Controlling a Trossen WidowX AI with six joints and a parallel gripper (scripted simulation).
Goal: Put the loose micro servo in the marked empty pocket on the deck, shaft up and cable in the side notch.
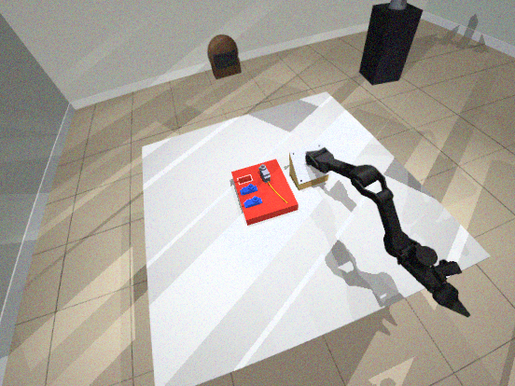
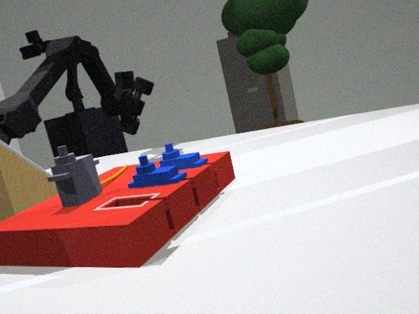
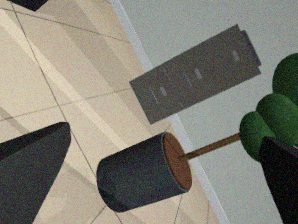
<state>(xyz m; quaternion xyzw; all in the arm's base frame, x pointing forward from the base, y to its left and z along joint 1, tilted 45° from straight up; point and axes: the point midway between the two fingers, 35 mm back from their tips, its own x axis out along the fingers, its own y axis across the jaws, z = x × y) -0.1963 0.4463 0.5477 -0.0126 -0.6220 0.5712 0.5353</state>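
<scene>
The loose grey micro servo (image 1: 265, 174) (image 2: 80, 183) stands upright on top of the red deck (image 1: 275, 208) (image 2: 34, 246), its output shaft up and its ears above the deck surface. Its orange cable (image 1: 278, 193) (image 2: 116, 175) trails across the deck. The white-outlined pocket (image 1: 243, 176) (image 2: 133, 196) beside it is empty, near the deck's edge. Two blue servos sit in the same row, a nearer one (image 1: 248, 189) (image 2: 157, 177) and a farther one (image 1: 253, 201) (image 2: 184, 161). My gripper (image 3: 166, 138) is open and empty, far from the servo and the deck.
The arm's base is on a white-topped wooden block (image 1: 299, 173) (image 2: 19, 182) beside the deck, close to the servo's side. A white mat (image 1: 201, 280) (image 2: 322, 227) lies under both. A black pedestal (image 1: 389, 44), a brown arched object (image 1: 225, 60), a grey cabinet (image 3: 195, 75) and a potted plant (image 3: 145, 172) stand farther off.
</scene>
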